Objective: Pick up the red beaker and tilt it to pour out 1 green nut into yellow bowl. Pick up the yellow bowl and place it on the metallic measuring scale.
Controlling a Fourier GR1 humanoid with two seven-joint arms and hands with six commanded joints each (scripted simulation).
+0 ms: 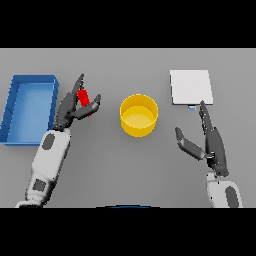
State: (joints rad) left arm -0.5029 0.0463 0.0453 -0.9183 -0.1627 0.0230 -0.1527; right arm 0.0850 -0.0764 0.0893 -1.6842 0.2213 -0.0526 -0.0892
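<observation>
From my station: left hand (74, 106) sits around the red beaker (84, 97), fingers behind it and thumb in front, loosely spread; I cannot tell whether it truly grips. Beaker stands between the blue tray (15, 107) and the yellow bowl (139, 115). Bowl sits mid-table, apart from both hands. Right hand (212, 142) rests open, fingers straight, tips just below the metallic scale (191, 87) at far right.

Red beaker (84, 97) upright, maybe tilted; yellow bowl (139, 115) mid-table; white scale (191, 87) far right.
</observation>
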